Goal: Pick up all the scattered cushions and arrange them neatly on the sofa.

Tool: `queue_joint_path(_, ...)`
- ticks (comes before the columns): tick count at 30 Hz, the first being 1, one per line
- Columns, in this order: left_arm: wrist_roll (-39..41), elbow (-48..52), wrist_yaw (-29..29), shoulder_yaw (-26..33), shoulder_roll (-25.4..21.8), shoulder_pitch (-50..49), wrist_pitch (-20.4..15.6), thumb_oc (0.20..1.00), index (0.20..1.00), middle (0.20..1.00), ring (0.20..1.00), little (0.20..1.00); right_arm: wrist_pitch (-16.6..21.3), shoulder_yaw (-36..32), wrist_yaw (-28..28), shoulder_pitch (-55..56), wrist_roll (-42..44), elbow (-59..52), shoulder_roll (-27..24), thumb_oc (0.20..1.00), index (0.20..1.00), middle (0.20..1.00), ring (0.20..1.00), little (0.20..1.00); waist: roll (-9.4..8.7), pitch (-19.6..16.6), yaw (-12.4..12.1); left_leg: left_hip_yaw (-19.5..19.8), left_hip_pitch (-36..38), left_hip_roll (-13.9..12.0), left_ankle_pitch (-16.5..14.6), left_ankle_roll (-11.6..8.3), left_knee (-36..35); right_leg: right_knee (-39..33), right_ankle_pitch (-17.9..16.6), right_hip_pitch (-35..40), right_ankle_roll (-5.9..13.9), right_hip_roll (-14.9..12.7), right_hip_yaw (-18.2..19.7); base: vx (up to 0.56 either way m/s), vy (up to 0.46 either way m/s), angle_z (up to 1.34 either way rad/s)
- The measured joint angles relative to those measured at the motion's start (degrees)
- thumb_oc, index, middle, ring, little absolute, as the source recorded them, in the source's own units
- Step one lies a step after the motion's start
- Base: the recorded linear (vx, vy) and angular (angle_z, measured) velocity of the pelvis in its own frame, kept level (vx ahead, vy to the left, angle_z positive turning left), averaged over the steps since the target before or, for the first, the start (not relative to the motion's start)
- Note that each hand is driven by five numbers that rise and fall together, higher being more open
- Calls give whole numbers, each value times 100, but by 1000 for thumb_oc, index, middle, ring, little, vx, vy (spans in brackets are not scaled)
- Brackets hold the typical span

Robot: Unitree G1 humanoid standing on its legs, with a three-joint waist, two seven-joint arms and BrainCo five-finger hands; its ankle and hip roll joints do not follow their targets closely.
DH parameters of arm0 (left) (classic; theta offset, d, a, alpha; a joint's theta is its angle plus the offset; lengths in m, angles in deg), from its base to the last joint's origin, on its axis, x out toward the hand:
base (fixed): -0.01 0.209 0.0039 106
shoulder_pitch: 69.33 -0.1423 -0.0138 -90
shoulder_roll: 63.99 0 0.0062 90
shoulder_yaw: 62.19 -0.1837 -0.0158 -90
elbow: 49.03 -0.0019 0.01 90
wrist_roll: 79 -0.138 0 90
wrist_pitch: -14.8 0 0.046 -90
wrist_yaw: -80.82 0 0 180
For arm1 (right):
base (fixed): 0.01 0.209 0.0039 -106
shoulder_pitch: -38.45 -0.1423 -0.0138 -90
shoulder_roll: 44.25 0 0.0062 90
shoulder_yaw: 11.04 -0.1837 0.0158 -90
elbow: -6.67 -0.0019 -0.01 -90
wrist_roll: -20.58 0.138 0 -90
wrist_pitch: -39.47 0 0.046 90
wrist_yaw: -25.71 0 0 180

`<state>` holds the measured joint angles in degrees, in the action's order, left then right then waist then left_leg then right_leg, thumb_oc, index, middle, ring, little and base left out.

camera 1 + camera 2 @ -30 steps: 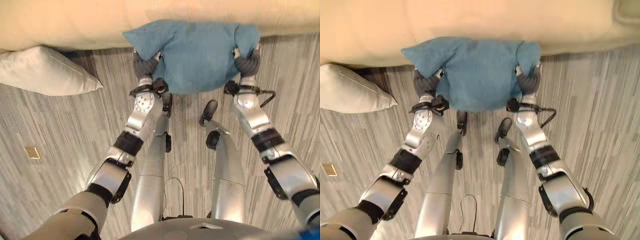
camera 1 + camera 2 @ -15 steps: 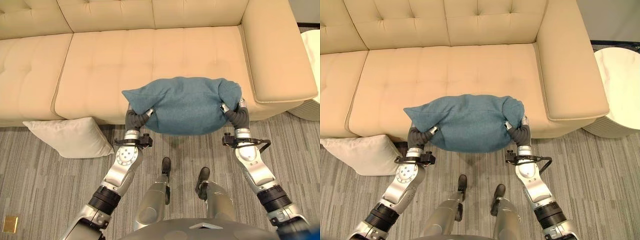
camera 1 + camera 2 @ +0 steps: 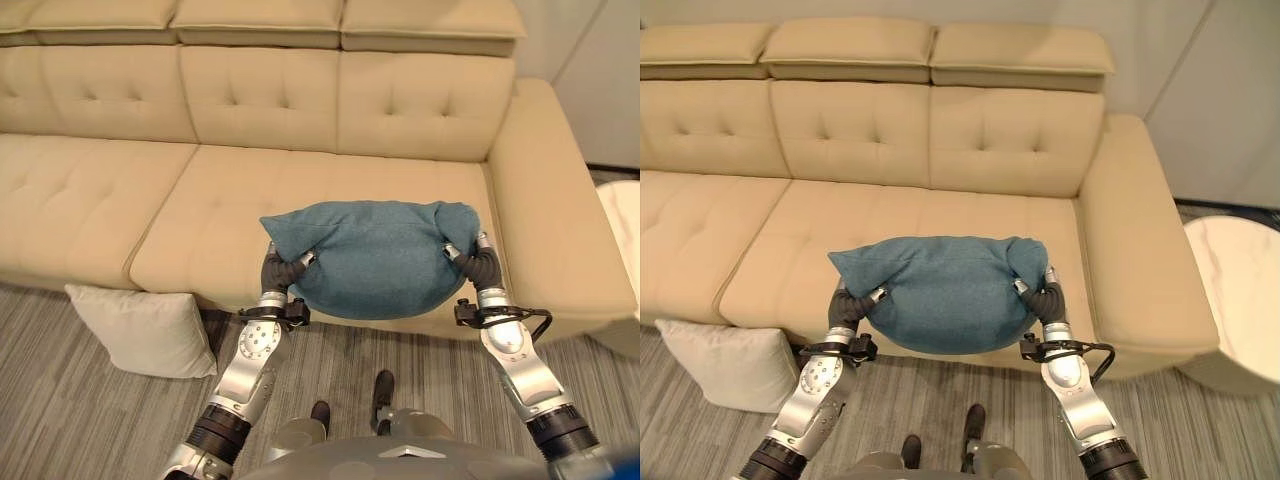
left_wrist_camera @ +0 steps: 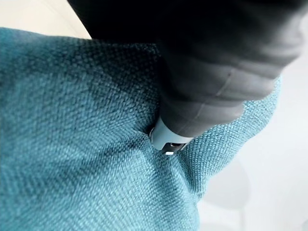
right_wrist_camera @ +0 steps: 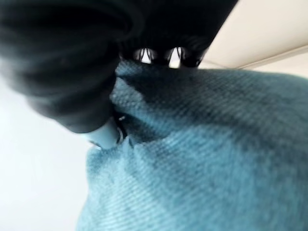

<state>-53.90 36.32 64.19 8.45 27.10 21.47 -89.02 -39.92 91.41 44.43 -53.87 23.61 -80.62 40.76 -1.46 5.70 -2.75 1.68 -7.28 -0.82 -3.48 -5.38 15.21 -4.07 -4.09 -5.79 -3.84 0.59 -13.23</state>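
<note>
The soft blue fabric cushion (image 3: 372,258) lies sideways between the left hand (image 3: 283,270) and right hand (image 3: 472,255). Both hands pinch its ends, just in front of the cream sofa (image 3: 250,190) seat.

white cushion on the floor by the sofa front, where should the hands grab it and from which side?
Probably by its two side edges, one hand each, coming from above and in front. The white cushion leans tilted against the sofa base, its broad face and upper corners exposed toward the robot, while its back edge is tucked against the sofa.

Teal cushion (image 3: 375,255): plump, horizontal, held off floor over front edge of beige sofa (image 3: 250,110) seat. White cushion (image 3: 140,330): on floor, against sofa front.
</note>
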Motion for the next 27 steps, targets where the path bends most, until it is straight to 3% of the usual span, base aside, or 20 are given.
queue_joint_path(1,1,4,0,-3,-11,69,-2,200,200,200,200,200,1,-12,20,-62,1,-6,4,200,200,200,200,200,-44,30,27,-188,-197,-25,-34,-2,322,-13,20,36,-19,-1,12,125,-2,-12)
queue_joint_path(3,2,14,-2,-16,-48,182,-10,200,200,200,200,200,1,-20,73,-127,12,4,15,200,200,200,200,200,-183,117,60,-470,-456,66,-28,19,-354,-89,116,131,131,14,99,131,41,-25)
queue_joint_path(4,0,8,-1,-52,-111,232,-7,200,200,200,200,200,1,-27,112,-135,13,19,44,200,200,200,200,200,-255,173,59,-524,-596,193,68,102,-700,-109,226,181,313,10,108,131,83,-27)
queue_joint_path(5,0,3,0,-102,-139,253,5,200,200,200,200,200,2,-46,166,-154,13,68,62,200,200,200,200,200,-252,216,30,-571,-804,228,304,113,-1033,66,525,175,725,11,-97,209,148,-41)
queue_joint_path(6,3,1,-5,-105,-175,239,27,200,200,200,200,200,-3,-32,168,-152,14,68,71,200,200,200,200,200,-240,227,1,-577,-868,193,463,142,-1100,223,538,201,594,100,-190,159,105,-48)
queue_joint_path(9,0,10,9,-94,-368,198,39,200,200,200,200,200,-4,63,137,-81,11,33,64,200,200,200,200,200,-150,200,88,-565,-635,200,512,261,-1035,264,641,455,299,335,-93,167,207,-48)
queue_joint_path(10,0,9,10,-70,-355,82,96,200,200,200,200,200,-26,69,43,-53,9,26,53,200,200,200,200,200,27,262,103,-596,39,295,708,664,-1478,619,648,463,310,396,42,76,203,-78)
queue_joint_path(11,-3,8,25,-91,-342,49,114,200,200,200,200,200,-27,70,-2,-22,8,7,11,200,200,200,200,200,228,279,158,-596,296,194,801,885,-1573,1111,733,315,438,477,50,23,241,-84)
queue_joint_path(12,0,8,12,-82,-359,63,117,200,200,200,200,200,-30,92,-15,-12,9,-49,12,200,200,200,200,200,360,370,163,-544,405,60,782,922,-1594,2704,1080,-413,792,307,38,-6,120,-33)
queue_joint_path(13,-1,8,1,-40,-369,86,115,200,200,200,200,200,-30,97,-53,1,8,-133,4,200,200,200,200,200,368,391,248,-529,468,243,634,1130,-1527,3767,1392,-1002,933,-363,29,50,111,-16)
queue_joint_path(14,-3,9,4,-16,-370,108,116,200,200,200,200,200,-29,94,-53,-1,9,-151,4,200,200,200,200,200,397,400,256,-538,480,333,584,1170,-1529,3877,1377,-1207,1019,-695,127,112,-2,6)
queue_joint_path(16,-5,15,4,84,-389,103,116,200,200,200,200,200,-32,131,-95,2,7,-152,26,200,200,200,200,200,367,421,155,-597,565,379,465,1106,-1581,3062,1314,-1084,1089,-1065,170,164,-74,-5)
queue_joint_path(17,-4,25,1,159,-405,74,113,200,200,200,200,200,-35,184,-167,-8,8,-152,28,200,200,200,200,200,354,418,44,-605,611,365,425,1013,-1610,2248,1118,-860,1148,-1175,136,165,-93,-23)
queue_joint_path(20,-4,84,3,296,-438,77,110,200,200,200,200,200,-65,212,-282,-72,4,-151,37,200,200,200,200,200,248,365,-37,-594,653,304,381,815,-1710,803,248,-695,1247,-1154,345,173,-147,-5)
queue_joint_path(22,-4,87,2,301,-355,1,111,200,200,200,200,200,-75,224,-270,-94,5,-134,31,200,200,200,200,200,233,316,8,-537,756,134,321,577,-1750,281,-368,-334,1064,-936,303,187,-197,10)
queue_joint_path(24,-5,100,5,303,-237,-41,111,200,200,200,200,200,-99,193,-258,-107,5,-138,0,200,200,200,200,200,237,296,35,-497,928,-183,393,340,-1890,-122,-463,7,908,-574,192,170,-259,7)
queue_joint_path(27,2,30,2,115,85,144,116,200,200,200,200,200,-98,-89,-100,-83,11,-139,-19,200,200,200,200,200,146,271,226,-140,610,-349,540,112,-1575,-125,-249,117,762,-431,-250,109,-210,71)
